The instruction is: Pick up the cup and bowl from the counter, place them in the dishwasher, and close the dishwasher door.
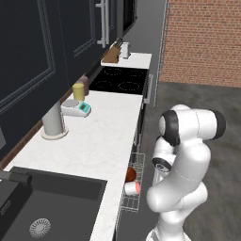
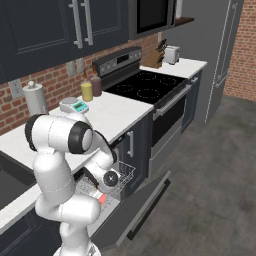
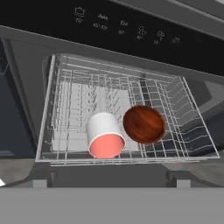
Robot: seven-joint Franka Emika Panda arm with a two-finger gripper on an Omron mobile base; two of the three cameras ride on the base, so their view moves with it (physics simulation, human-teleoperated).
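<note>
Kitchen, dishwasher rack (image 3: 57,144): cup (image 3: 105,135) tipped, bowl (image 3: 143,124) touching, near front edge; gripper taken as spread, empty; door (image 2: 145,200) may be blocked if rack left out.

Cup (image 3: 105,139) on its side in the rack (image 3: 61,109), salmon-red mouth facing the rack's front edge, pale grey-white wall. Bowl (image 3: 144,124) just beside it, touching or nearly, tilted on edge, reddish-brown inside showing. Dishwasher (image 2: 117,192) rack pulled out, dark door (image 2: 142,207) dropped open. White counter (image 1: 101,136) above.
</note>
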